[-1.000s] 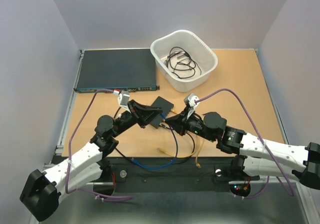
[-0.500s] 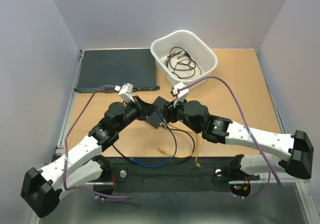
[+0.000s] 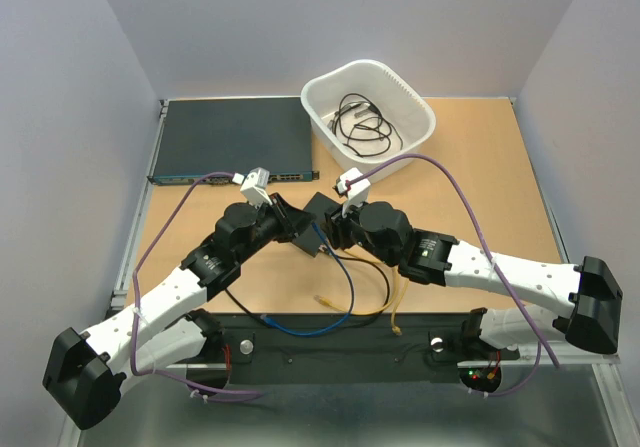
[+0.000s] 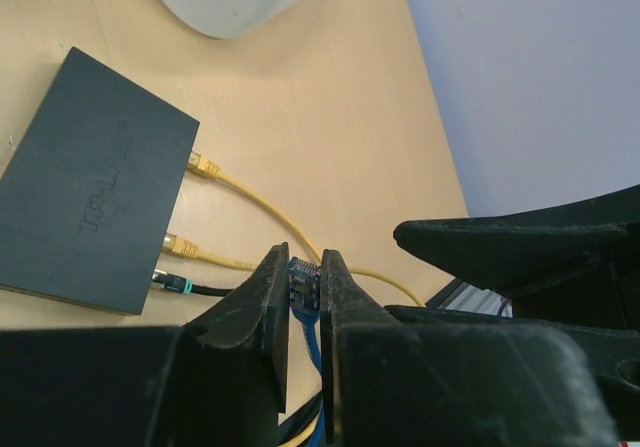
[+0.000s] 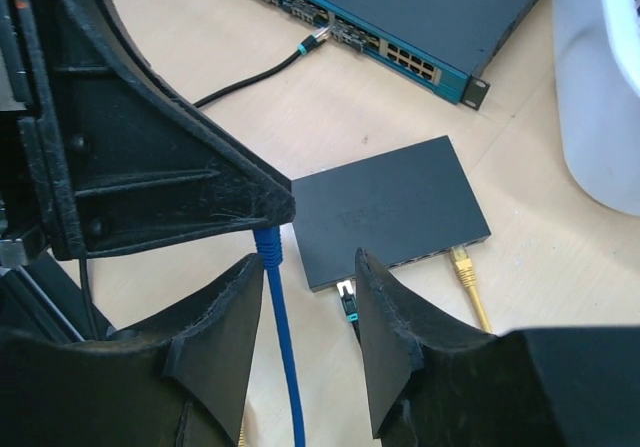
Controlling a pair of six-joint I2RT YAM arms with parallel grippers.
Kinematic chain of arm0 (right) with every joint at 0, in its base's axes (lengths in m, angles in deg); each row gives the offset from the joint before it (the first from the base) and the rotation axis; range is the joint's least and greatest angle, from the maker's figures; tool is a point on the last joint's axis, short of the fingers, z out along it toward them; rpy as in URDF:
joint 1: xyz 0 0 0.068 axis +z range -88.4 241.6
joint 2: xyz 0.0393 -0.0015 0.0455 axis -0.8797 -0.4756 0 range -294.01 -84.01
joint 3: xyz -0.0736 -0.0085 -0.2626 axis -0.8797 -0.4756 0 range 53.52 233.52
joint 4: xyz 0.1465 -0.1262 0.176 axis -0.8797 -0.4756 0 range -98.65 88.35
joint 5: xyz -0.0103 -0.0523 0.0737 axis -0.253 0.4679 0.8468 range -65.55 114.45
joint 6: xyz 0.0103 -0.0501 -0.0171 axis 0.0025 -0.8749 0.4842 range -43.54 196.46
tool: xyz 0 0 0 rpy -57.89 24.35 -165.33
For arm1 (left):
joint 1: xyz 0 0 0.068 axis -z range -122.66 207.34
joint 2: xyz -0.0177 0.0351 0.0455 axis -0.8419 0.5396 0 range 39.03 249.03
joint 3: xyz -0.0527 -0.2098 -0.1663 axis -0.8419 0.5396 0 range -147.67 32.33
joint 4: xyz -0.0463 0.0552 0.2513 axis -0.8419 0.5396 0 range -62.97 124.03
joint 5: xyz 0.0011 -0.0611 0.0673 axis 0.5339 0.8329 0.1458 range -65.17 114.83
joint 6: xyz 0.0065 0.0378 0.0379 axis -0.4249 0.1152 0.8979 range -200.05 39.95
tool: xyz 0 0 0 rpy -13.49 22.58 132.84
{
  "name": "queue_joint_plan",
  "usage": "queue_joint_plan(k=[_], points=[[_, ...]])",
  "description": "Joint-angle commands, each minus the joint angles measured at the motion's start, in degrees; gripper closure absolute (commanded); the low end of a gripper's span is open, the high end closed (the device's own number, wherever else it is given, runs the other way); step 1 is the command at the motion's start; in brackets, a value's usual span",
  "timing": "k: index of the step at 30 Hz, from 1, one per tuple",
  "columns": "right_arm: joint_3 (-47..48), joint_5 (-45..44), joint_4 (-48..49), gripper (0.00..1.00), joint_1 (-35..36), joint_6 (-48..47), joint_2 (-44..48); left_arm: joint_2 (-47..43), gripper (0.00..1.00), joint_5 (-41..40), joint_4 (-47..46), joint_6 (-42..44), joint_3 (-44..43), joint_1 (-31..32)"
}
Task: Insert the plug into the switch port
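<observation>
**Left gripper** (image 4: 304, 263): is clamping its fingertips narrowly on the plug (image 4: 303, 277), a blue connector. The blue cable (image 5: 285, 367) is trailing down from it toward the near edge of the table (image 3: 480, 167).

**Plug**: is sitting off the table surface, near the port-side corner of the small black box (image 5: 385, 207). It is not touching the box and is not seated in any socket.

**Switch port** (image 5: 400, 265): is lying in the row along the box's near edge, as the right wrist view shows it. Neighbouring sockets are holding two yellow cables (image 4: 240, 192) and a black cable (image 5: 347, 302) with a teal boot.

**Right gripper** (image 5: 308, 262): is standing with its jaws apart and holding nothing, poised just beside the left gripper over the box's port edge.

**Rack unit** (image 3: 230, 137): is lying at the far left of the table, with another black cable plugged into its front row.

**White basket** (image 3: 410, 102): is sitting at the far centre, with coiled dark cable inside.
</observation>
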Motion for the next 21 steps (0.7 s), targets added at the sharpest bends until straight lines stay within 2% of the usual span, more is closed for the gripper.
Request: queue_joint_plan(k=[1, 21], points=[[2.2, 2.0, 1.0, 0.53, 0.2, 0.5, -0.9, 0.3, 1.00, -0.4, -2.1, -0.6, -3.1, 0.3], [5.1, 0.4, 1.5, 0.55, 0.2, 2.0, -6.3, -0.3, 1.00, 0.2, -3.2, -0.6, -2.9, 0.4]])
